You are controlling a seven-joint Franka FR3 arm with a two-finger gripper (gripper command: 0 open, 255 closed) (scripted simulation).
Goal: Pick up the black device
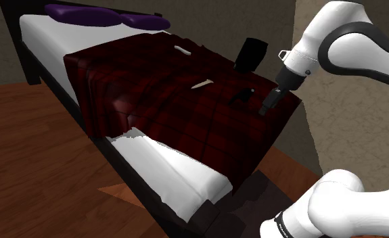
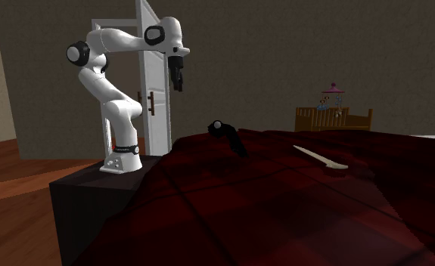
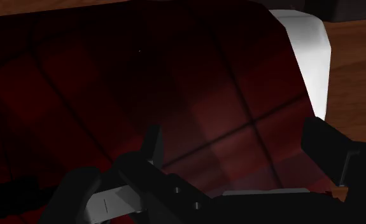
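The black gripper (image 1: 266, 107) hangs over the bed's edge nearest the stand. Its two blocky fingers (image 3: 328, 149) stand apart, with nothing between them. Below lies the dark red plaid blanket (image 1: 186, 115), softly creased. Just beyond, clear of the gripper, the black device (image 1: 243, 94) lies on the blanket; it seems to have a rounded head on a slim body. Farther off are a slender white blade-like piece (image 1: 201, 84), a boxy black object (image 1: 252, 54) and glossy purple pillows (image 1: 105, 15).
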